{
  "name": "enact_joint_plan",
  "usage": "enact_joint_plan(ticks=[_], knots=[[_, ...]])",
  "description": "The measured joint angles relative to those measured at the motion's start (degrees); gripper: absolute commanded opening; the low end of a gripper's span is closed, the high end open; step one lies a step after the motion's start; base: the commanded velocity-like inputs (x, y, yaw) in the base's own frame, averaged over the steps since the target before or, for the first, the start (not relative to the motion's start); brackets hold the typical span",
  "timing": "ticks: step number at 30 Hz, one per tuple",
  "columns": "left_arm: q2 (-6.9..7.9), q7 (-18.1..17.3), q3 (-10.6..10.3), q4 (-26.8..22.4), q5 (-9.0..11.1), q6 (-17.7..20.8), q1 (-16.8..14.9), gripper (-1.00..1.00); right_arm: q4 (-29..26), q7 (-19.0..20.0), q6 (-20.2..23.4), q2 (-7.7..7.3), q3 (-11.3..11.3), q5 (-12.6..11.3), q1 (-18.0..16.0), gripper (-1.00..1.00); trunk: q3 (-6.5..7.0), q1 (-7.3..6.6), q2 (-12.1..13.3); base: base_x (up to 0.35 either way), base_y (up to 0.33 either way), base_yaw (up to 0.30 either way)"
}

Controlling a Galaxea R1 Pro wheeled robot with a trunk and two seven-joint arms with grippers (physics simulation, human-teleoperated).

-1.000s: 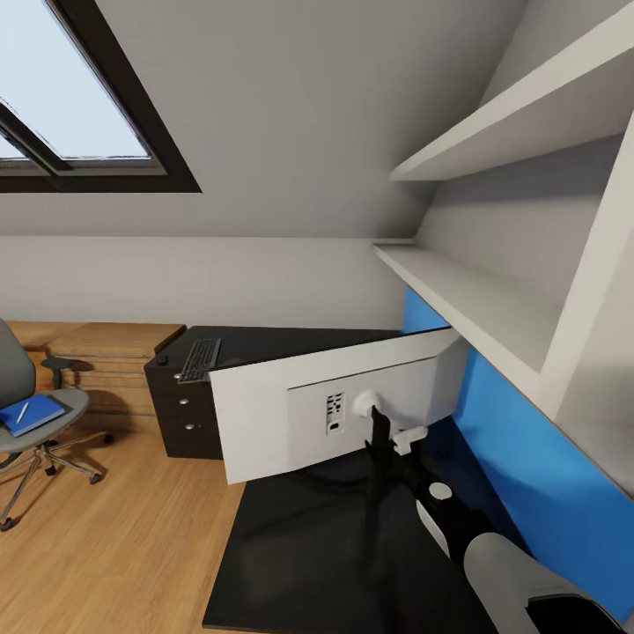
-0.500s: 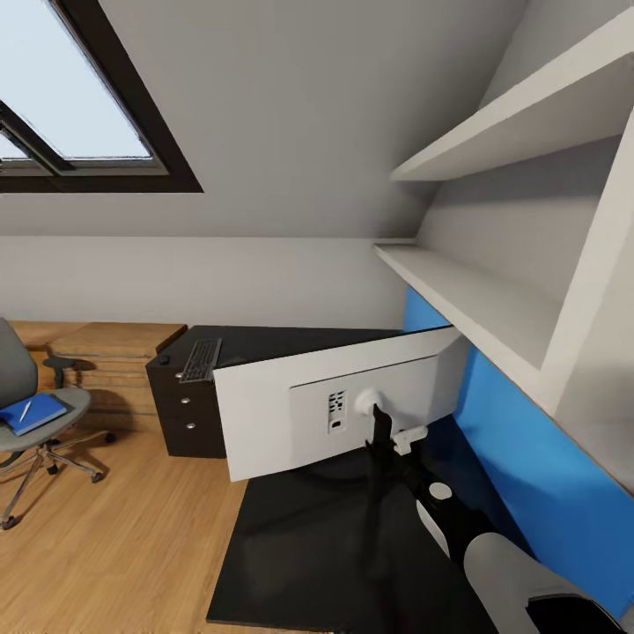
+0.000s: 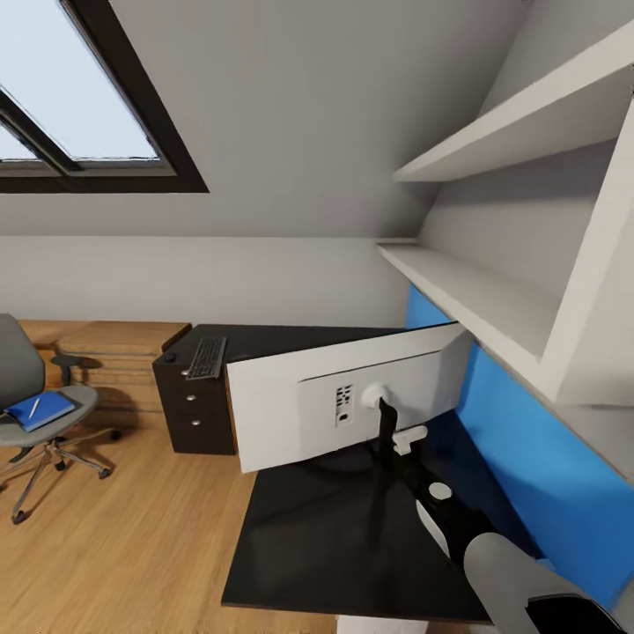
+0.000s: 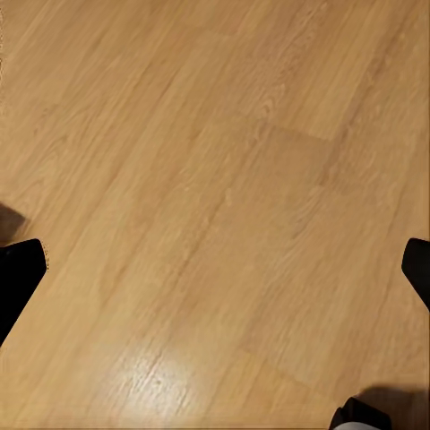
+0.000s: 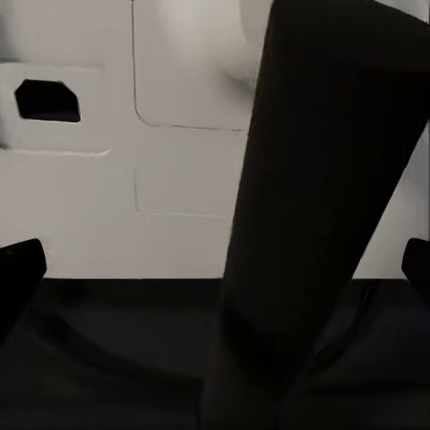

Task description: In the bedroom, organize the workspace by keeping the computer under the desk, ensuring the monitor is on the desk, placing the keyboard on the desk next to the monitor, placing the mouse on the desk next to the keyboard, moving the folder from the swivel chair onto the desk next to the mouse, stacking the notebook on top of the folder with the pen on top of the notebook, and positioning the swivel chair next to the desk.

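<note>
1. your right gripper has its fingers spread either side of the monitor stem, not clamped.
2. monitor sits on the desk, white back toward you.
3. left gripper hangs open over the floor.
4. keyboard is on the drawer unit; folder on the chair.

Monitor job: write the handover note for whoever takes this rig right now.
Left gripper: open, holding nothing, over bare wood floor.
Right gripper: fingers wide apart on either side of the monitor's stem, not closed on it.
The monitor stands on the desk, white back towards the robot.
The keyboard lies on the black drawer unit beyond the desk.
The folder lies on the swivel chair, off to the robot's left, with the pen on it.
Done: monitor on desk.
Left: keyboard, mouse, folder, notebook and pen to the desk, then the chair beside it.
</note>
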Motion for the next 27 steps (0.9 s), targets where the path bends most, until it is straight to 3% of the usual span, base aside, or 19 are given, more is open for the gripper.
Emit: enact_joint_plan(ticks=[9,17,20,22,26,27], knots=[[0.0,0.0,0.0,0.0,0.0,0.0,0.0,1.0,0.0,-1.3,0.1,0.21,0.0,0.0,0.0,1.0,0.0,0.01,0.0,-0.233,0.214,0.0],[0.0,0.1,0.0,0.0,0.0,0.1,0.0,1.0,0.1,-7.3,0.2,0.85,0.2,-0.3,0.0,1.0,0.0,0.01,0.0,-0.253,0.23,0.0],[0.0,0.1,0.0,0.0,0.0,0.1,0.0,1.0,0.1,-10.2,0.2,1.76,0.1,-0.8,0.0,1.0,0.0,0.01,0.0,-0.254,0.231,0.0],[0.0,0.1,0.0,0.0,0.0,0.1,0.0,1.0,-0.1,-15.5,0.1,3.91,-0.3,-2.3,0.0,1.0,0.0,0.01,0.0,-0.254,0.231,0.0],[-0.04,0.1,0.1,0.0,0.0,0.2,0.0,1.0,-0.4,-22.1,-0.1,6.23,-0.3,-3.1,0.0,1.0,0.0,0.01,0.0,-0.254,0.23,0.0],[-0.06,0.1,0.1,0.0,0.0,0.2,0.0,1.0,-0.4,-26.0,-0.1,7.38,-0.2,-3.3,0.0,1.0,0.0,0.01,0.0,-0.251,0.223,0.0]])
